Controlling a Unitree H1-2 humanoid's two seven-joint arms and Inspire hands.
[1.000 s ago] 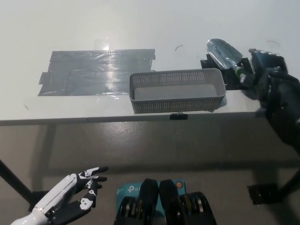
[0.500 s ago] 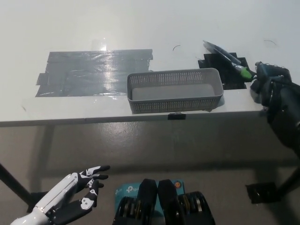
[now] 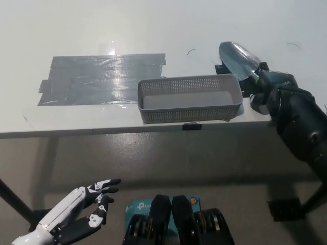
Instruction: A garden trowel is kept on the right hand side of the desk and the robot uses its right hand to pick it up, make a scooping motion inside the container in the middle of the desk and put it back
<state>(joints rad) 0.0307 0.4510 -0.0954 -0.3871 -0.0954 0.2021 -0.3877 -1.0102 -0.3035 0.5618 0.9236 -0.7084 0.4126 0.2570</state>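
Observation:
A garden trowel point(image 3: 237, 59) with a shiny metal blade points up and left, just beyond the right end of the grey mesh container point(image 3: 190, 97) in the middle of the desk. My black right hand point(image 3: 271, 91) is shut on the trowel's handle, right of the container. The blade hangs above the container's far right corner, over a black mat point(image 3: 240, 76) that is mostly hidden. My white left hand point(image 3: 82, 209) rests open below the desk's front edge at the lower left.
A patch of grey tape strips point(image 3: 102, 77) lies on the white desk point(image 3: 153, 30) left of the container. The desk's front edge point(image 3: 102, 130) runs across the middle of the picture, with floor below it.
My right hand has moved left toward the container with the trowel. The blade, edge-on and lying flat half a second ago, now shows its broad face, raised. The left hand stayed still.

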